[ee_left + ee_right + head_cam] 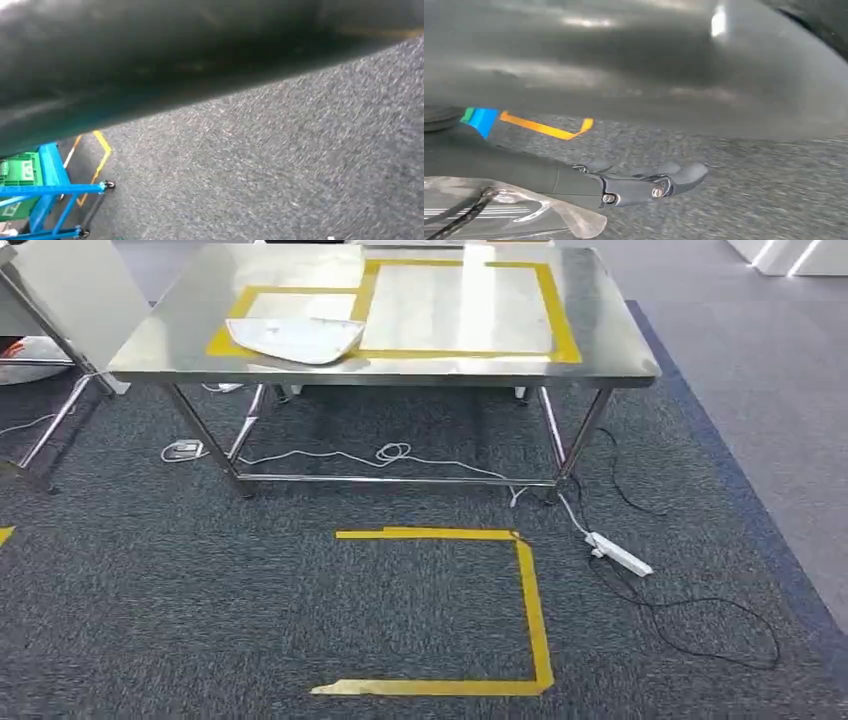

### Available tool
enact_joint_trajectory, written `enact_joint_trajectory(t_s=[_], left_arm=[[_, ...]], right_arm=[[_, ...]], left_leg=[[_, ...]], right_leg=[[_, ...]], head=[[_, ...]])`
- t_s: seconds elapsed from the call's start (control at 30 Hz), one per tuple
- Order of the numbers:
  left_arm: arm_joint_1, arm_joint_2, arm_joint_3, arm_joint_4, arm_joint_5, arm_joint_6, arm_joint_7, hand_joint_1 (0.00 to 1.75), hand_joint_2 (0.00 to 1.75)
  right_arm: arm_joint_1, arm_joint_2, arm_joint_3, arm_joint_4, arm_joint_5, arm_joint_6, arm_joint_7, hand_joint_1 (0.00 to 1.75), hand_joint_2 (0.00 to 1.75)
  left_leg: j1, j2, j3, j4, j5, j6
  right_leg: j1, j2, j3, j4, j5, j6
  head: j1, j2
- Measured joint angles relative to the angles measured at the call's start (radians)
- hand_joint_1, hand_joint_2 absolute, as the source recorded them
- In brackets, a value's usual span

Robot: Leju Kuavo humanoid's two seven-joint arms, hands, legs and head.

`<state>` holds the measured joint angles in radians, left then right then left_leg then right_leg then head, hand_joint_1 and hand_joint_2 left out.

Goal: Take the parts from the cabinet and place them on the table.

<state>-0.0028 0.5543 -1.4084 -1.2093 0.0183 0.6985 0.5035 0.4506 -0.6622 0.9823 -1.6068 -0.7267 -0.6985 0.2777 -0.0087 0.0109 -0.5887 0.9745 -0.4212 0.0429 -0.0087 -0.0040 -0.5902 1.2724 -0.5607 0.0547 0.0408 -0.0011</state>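
On the steel bench (600, 350), ahead of the robot and across a stretch of dark carpet (200, 620), one white part (295, 338) is seen lying flat inside the smaller yellow-taped frame (225, 325), its long axis running along the bench's near edge; the larger taped frame (555, 315) beside it is bare. No cabinet is seen from the head view, so the parts left to fetch are judged to lie away from the bench, probably behind or to the side of the robot. A blue wheeled frame (47, 190) carrying a green crate (20, 172) is caught by the left wrist camera, over the carpet and well apart from the bench. The right hand (644, 182) is seen hanging low over the carpet with its dark fingers (686, 175) stretched out loosely and nothing held in them. Of the left hand, the state cannot be told. A turn away from the bench is judged to be needed next, with neither arm clearly the nearer.
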Motion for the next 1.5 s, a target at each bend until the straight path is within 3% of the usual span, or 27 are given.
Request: enact_joint_trajectory(t_s=[0.03,0.07,0.1,0.13,0.23,0.27,0.33,0.4,0.43,0.47,0.53,0.57,0.63,0.67,0.73,0.77,0.8,0.9,0.93,1.0,1.07,1.1,1.17,1.23,1.3,1.43,1.5], left_arm=[[-0.002,-0.001,-0.002,0.000,-0.002,0.000,0.000,0.00,0.00],[-0.003,-0.001,-0.003,0.000,-0.004,0.000,0.000,0.00,0.00],[-0.004,-0.001,-0.004,0.000,-0.007,0.000,0.000,0.00,0.00],[-0.004,-0.001,-0.005,0.000,-0.009,0.000,0.001,0.00,0.00],[-0.006,0.000,-0.007,0.001,-0.010,0.000,0.003,0.00,0.00],[-0.004,0.003,-0.011,0.001,-0.011,0.000,0.003,0.00,0.00],[-0.001,0.003,-0.014,0.001,-0.011,0.000,0.004,0.00,0.00],[-0.005,0.003,-0.015,0.002,-0.011,0.000,0.005,0.00,0.00],[-0.006,0.003,-0.014,0.002,-0.010,0.000,0.006,0.00,0.00],[-0.007,0.003,-0.015,0.002,-0.009,0.000,0.008,0.00,0.00],[-0.007,0.003,-0.015,0.002,-0.008,0.000,0.011,0.00,0.00],[-0.007,0.003,-0.015,0.002,-0.009,-0.001,0.012,0.00,0.00],[-0.009,0.005,-0.012,0.002,-0.010,-0.001,0.012,0.00,0.00],[-0.012,0.004,-0.012,0.002,-0.011,-0.002,0.012,0.00,0.00],[-0.017,0.004,-0.011,0.002,-0.010,-0.005,0.011,0.00,0.00],[-0.016,0.003,-0.011,0.002,-0.010,-0.005,0.011,0.00,0.00],[-0.014,0.003,-0.013,0.002,-0.009,-0.008,0.011,0.00,0.00],[-0.012,0.000,-0.013,0.003,-0.009,-0.012,0.006,0.00,0.00],[-0.012,0.000,-0.013,0.004,-0.008,-0.015,0.005,0.00,0.00],[-0.011,-0.002,-0.013,0.005,-0.008,-0.019,0.003,0.00,0.00],[-0.011,-0.003,-0.013,0.006,-0.007,-0.019,0.001,0.00,0.00],[-0.011,-0.003,-0.013,0.006,-0.007,-0.019,0.000,0.00,0.00],[-0.011,-0.002,-0.013,0.006,-0.007,-0.019,-0.003,0.00,0.00],[-0.009,0.000,-0.013,0.006,-0.007,-0.019,-0.003,0.00,0.00],[-0.008,0.002,-0.013,0.006,-0.007,-0.019,-0.004,0.00,0.00],[-0.007,0.004,-0.013,0.007,-0.004,-0.016,-0.013,0.00,0.00],[-0.002,0.002,-0.011,0.014,0.015,-0.006,-0.058,0.00,0.00]], right_arm=[[0.000,0.000,0.000,0.001,0.002,0.000,0.000,0.00,0.00],[0.000,0.000,-0.002,0.002,0.003,0.000,0.000,0.00,0.00],[0.001,0.000,-0.004,0.002,0.006,0.000,0.000,0.00,0.00],[0.002,-0.002,-0.006,0.002,0.008,0.000,0.000,0.00,0.00],[0.006,-0.002,-0.008,0.003,0.008,0.000,0.003,0.00,0.00],[0.008,-0.002,-0.008,0.003,0.010,0.000,0.003,0.00,0.00],[0.011,-0.002,-0.010,0.003,0.014,0.000,0.003,0.00,0.00],[0.017,-0.002,-0.011,0.003,0.017,0.000,0.005,0.00,0.00],[0.019,-0.002,-0.013,0.003,0.020,0.000,0.005,0.00,0.00],[0.021,-0.002,-0.015,0.004,0.023,0.000,0.005,0.00,0.00],[0.023,-0.002,-0.019,0.004,0.024,0.000,0.008,0.00,0.00],[0.024,-0.002,-0.019,0.004,0.025,0.000,0.008,0.00,0.00],[0.025,-0.001,-0.025,0.004,0.028,0.000,0.011,0.00,0.00],[0.026,-0.001,-0.026,0.004,0.029,0.000,0.011,0.00,0.00],[0.025,-0.001,-0.029,0.004,0.032,0.000,0.014,0.00,0.00],[0.026,-0.001,-0.029,0.004,0.033,0.000,0.014,0.00,0.00],[0.027,-0.001,-0.029,0.005,0.034,0.000,0.014,0.00,0.00],[0.032,-0.001,-0.029,0.007,0.034,0.000,0.014,0.00,0.00],[0.032,-0.001,-0.029,0.008,0.034,0.000,0.014,0.00,0.00],[0.035,-0.001,-0.030,0.008,0.034,0.000,0.014,0.00,0.00],[0.037,-0.001,-0.033,0.010,0.033,0.000,0.013,0.00,0.00],[0.035,-0.001,-0.035,0.011,0.031,0.000,0.011,0.00,0.00],[0.036,-0.001,-0.035,0.011,0.029,0.000,0.009,0.00,0.00],[0.038,-0.001,-0.035,0.012,0.025,0.000,0.009,0.00,0.00],[0.039,-0.001,-0.035,0.013,0.025,0.000,0.008,0.00,0.00],[0.038,0.000,-0.035,0.013,0.023,0.000,0.008,0.00,0.00],[0.037,0.000,-0.035,0.014,0.019,0.000,0.006,0.00,0.00]], left_leg=[[0.001,0.000,-0.023,0.009,0.011,-0.004],[0.002,-0.001,-0.040,0.018,0.022,-0.008],[-0.003,-0.002,-0.052,0.029,0.030,-0.013],[-0.003,-0.002,-0.060,0.036,0.042,-0.018],[-0.001,-0.003,-0.070,0.029,0.082,-0.032],[0.004,-0.006,-0.076,0.036,0.064,-0.038],[0.007,-0.007,-0.086,0.127,-0.093,-0.053],[0.010,-0.007,-0.092,0.272,-0.194,-0.062],[0.012,-0.007,-0.089,0.323,-0.192,-0.064],[0.014,-0.007,-0.078,0.343,-0.153,-0.065],[0.015,-0.007,-0.019,0.303,-0.046,-0.060],[0.015,-0.007,0.040,0.229,-0.043,-0.054],[0.009,-0.008,0.194,0.006,-0.116,-0.039],[0.009,-0.008,0.207,-0.026,-0.142,-0.035],[0.006,-0.008,0.191,-0.031,-0.143,-0.025],[0.015,-0.006,0.181,-0.037,-0.130,-0.016],[0.013,-0.003,0.172,-0.037,-0.123,-0.009],[0.004,0.001,0.144,-0.035,-0.100,0.003],[0.001,0.002,0.133,-0.032,-0.092,0.004],[-0.003,0.002,0.117,-0.024,-0.084,0.003],[-0.004,0.002,0.105,-0.011,-0.083,0.002],[-0.004,0.003,0.102,-0.003,-0.083,0.001],[-0.011,0.003,0.088,0.007,-0.081,-0.009],[-0.012,0.003,0.087,0.010,-0.085,0.010],[-0.011,0.002,0.087,0.006,-0.077,-0.002],[-0.010,0.001,0.087,0.001,-0.071,-0.009],[-0.009,0.001,0.086,0.001,-0.069,-0.011]], right_leg=[[-0.001,0.000,0.050,-0.056,0.037,0.000],[-0.002,0.000,0.115,-0.139,0.035,0.000],[-0.001,0.000,0.202,-0.259,-0.009,-0.002],[0.000,0.003,0.248,-0.353,-0.048,-0.012],[0.004,0.001,0.217,-0.337,-0.036,-0.033],[-0.001,-0.006,0.203,-0.336,-0.023,-0.045],[0.000,-0.008,0.174,-0.333,0.003,-0.057],[0.001,-0.011,0.139,-0.329,0.030,-0.059],[0.001,-0.011,0.119,-0.325,0.041,-0.057],[0.001,-0.012,0.097,-0.320,0.051,-0.056],[0.001,-0.012,0.053,-0.308,0.073,-0.051],[0.001,-0.012,0.049,-0.303,0.083,-0.048],[0.006,-0.013,0.037,-0.291,0.097,-0.039],[0.006,-0.015,0.031,-0.288,0.108,-0.033],[0.005,-0.016,0.014,-0.288,0.127,-0.020],[0.003,-0.013,0.005,-0.283,0.123,-0.015],[0.002,-0.007,-0.012,-0.257,0.090,-0.011],[0.002,-0.001,-0.090,-0.029,-0.045,-0.005],[0.002,-0.001,-0.101,0.023,-0.065,-0.005],[0.002,-0.001,-0.049,-0.026,-0.033,-0.008],[0.003,-0.001,0.073,-0.213,0.036,-0.016],[0.005,-0.001,0.116,-0.292,0.027,-0.022],[0.008,-0.001,0.115,-0.309,0.027,-0.033],[0.009,-0.001,0.115,-0.311,0.029,-0.029],[0.010,-0.002,0.113,-0.311,0.032,-0.034],[0.012,-0.003,0.111,-0.310,0.035,-0.040],[0.012,-0.003,0.110,-0.309,0.036,-0.040]], head=[[0.000,0.000],[0.000,0.000],[0.001,0.000],[-0.002,0.000],[-0.002,0.000],[0.002,0.000],[-0.003,0.000],[-0.004,0.000],[-0.003,0.000],[-0.004,0.000],[-0.003,0.000],[-0.003,0.000],[-0.002,0.000],[-0.003,0.000],[-0.002,0.000],[-0.001,0.000],[0.000,0.000],[0.004,0.000],[0.004,0.000],[0.003,0.000],[0.004,0.000],[0.003,0.000],[0.002,0.000],[0.002,0.000],[0.003,0.000],[0.003,0.000],[0.003,0.000]])
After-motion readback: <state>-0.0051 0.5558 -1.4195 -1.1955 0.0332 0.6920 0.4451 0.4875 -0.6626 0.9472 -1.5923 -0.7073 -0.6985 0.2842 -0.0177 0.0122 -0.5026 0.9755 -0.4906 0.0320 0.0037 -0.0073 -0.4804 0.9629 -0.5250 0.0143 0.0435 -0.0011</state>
